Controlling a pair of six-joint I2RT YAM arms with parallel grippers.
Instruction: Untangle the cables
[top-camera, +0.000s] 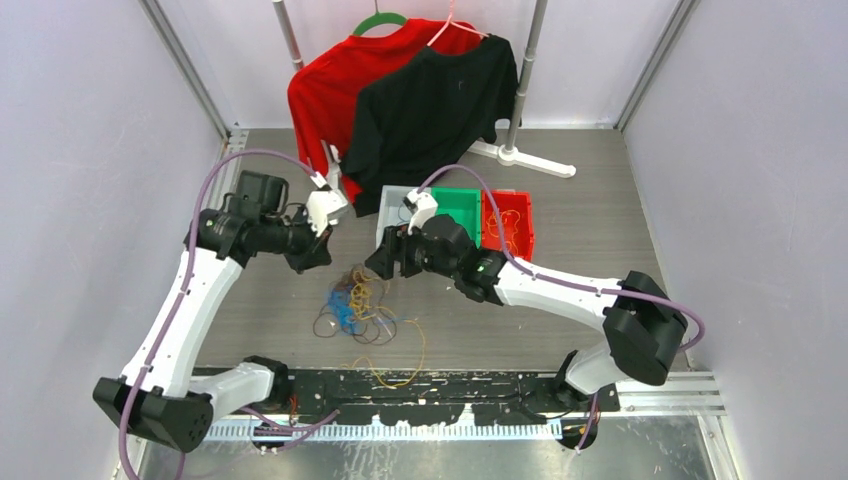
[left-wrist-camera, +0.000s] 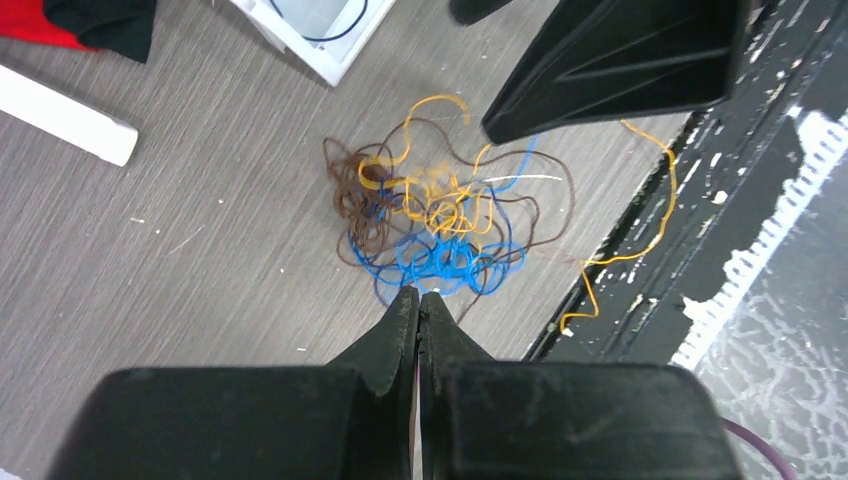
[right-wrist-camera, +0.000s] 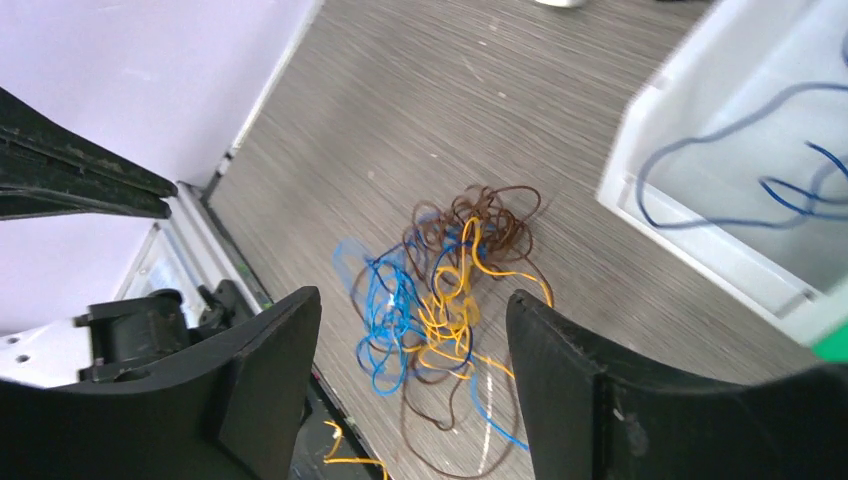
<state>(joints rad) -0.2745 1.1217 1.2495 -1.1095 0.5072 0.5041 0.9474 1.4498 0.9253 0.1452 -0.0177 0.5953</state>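
On the grey table (top-camera: 590, 220), between the two arms, the cables (top-camera: 360, 305) lie in one loose heap. Blue loops sit low in the knot, yellow-orange ones weave through the middle, and dark brown ones ring the outside. One yellow-orange strand (left-wrist-camera: 630, 250) trails free of the heap toward the black strip (left-wrist-camera: 720, 170) at the near edge.

I judge all of it to be very light, limp and a little springy, far thinner than a finger. A pinch into the knot would likely lift a whole clump. The trailing strand or an outer brown loop looks like the best hold, since each stands apart from its neighbours. Wire this thin may also slip between flat pads, so the grip wants to close fully and square across it.

The left gripper (left-wrist-camera: 419, 297) hovers by the heap with its fingers pressed together and nothing between them. The right gripper (right-wrist-camera: 412, 298) hangs over the heap, its jaws spread wide and empty, with the tangle framed in the gap. Just beyond stands a white bin (right-wrist-camera: 700, 235) with a blue wire in it. Beside that are a green bin (top-camera: 465, 205) and a red bin (top-camera: 527, 205).
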